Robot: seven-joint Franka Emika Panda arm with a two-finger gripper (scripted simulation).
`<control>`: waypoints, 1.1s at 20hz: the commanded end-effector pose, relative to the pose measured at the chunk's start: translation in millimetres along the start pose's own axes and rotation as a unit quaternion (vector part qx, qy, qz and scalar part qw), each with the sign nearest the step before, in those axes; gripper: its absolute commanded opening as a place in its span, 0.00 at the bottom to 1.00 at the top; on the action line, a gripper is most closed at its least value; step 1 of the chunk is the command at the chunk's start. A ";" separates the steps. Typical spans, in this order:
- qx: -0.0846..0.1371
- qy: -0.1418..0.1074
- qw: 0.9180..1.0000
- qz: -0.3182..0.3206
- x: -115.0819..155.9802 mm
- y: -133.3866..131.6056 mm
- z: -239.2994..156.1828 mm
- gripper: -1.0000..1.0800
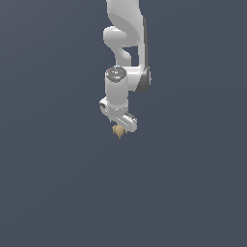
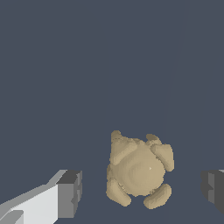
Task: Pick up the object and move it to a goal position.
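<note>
1. Starting right at the business end: the white two-finger gripper with dark grey pads (image 2: 141, 189) is spread wide, nothing pinched in it. In the wrist view you can see one grey pad (image 2: 70, 194) on one side and the other pad poking in at the opposite edge of the picture, with a clear gap on both sides of what sits between them.

2. Sitting in that gap is the small tan, golden-brown lumpy object with stubby rounded knobs sticking out of it (image 2: 139, 169). It's between the fingers but neither pad touches it, and it sits about midway between the two pads.

3. From the exterior view the same tan lump (image 1: 118, 130) shows just under the gripper (image 1: 120, 126), peeking out below the fingertips. Can't tell from here whether it's resting on the surface or not.

4. Going up from the gripper, the white jointed robot arm with grey joint trim (image 1: 124, 58) rises pretty much straight above it and runs out of the top of the picture.

5. Behind and beneath all of it is a plain dark slate-blue background (image 1: 48, 183).
</note>
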State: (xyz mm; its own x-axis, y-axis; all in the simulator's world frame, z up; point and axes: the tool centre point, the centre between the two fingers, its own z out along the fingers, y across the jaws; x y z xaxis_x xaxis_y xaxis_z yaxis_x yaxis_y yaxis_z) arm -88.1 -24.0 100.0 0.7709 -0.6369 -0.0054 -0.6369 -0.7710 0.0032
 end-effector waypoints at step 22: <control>0.002 0.003 0.998 0.057 -14.4 8.3 38.9 0.96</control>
State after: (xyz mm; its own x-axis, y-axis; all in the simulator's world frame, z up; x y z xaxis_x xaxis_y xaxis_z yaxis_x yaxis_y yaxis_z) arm -104.1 -21.3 68.5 0.6945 -0.7195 0.0003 -0.7195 -0.6945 -0.0001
